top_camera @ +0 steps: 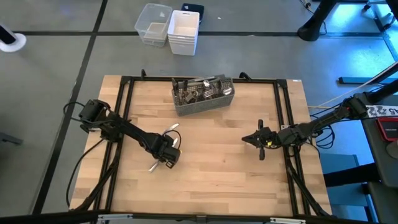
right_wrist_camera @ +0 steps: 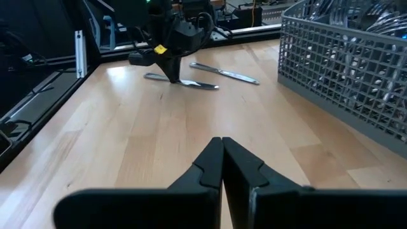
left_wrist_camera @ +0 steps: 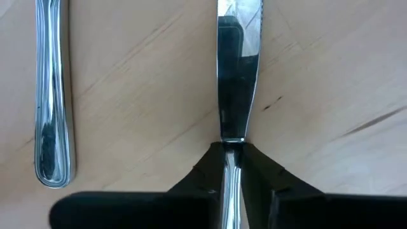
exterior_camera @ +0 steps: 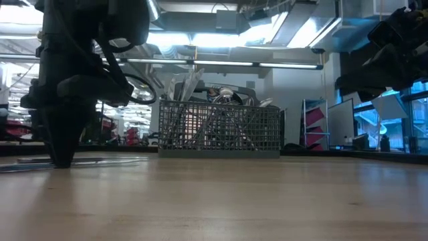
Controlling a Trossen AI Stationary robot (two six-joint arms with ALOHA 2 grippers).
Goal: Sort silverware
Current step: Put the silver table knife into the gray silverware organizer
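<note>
Knife [left_wrist_camera: 236, 83] | pinched by left end effector [left_wrist_camera: 233, 166] | second utensil [left_wrist_camera: 51, 95] beside (caddy [top_camera: 203, 103] apart)

Two pieces of silverware [right_wrist_camera: 224, 74] lie loose on the table [top_camera: 217, 162], beside one mesh caddy [top_camera: 204, 99].

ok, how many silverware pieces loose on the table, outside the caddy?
2: a knife pinched by the left gripper, another piece beside it; arm may hide more.

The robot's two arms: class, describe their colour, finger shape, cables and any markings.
Both arms are black and slim-jointed. Left gripper and right gripper have dark, wedge-shaped fingers tapering to points. Black cables loop along each arm, and a small yellow tag sits near each wrist.
</note>
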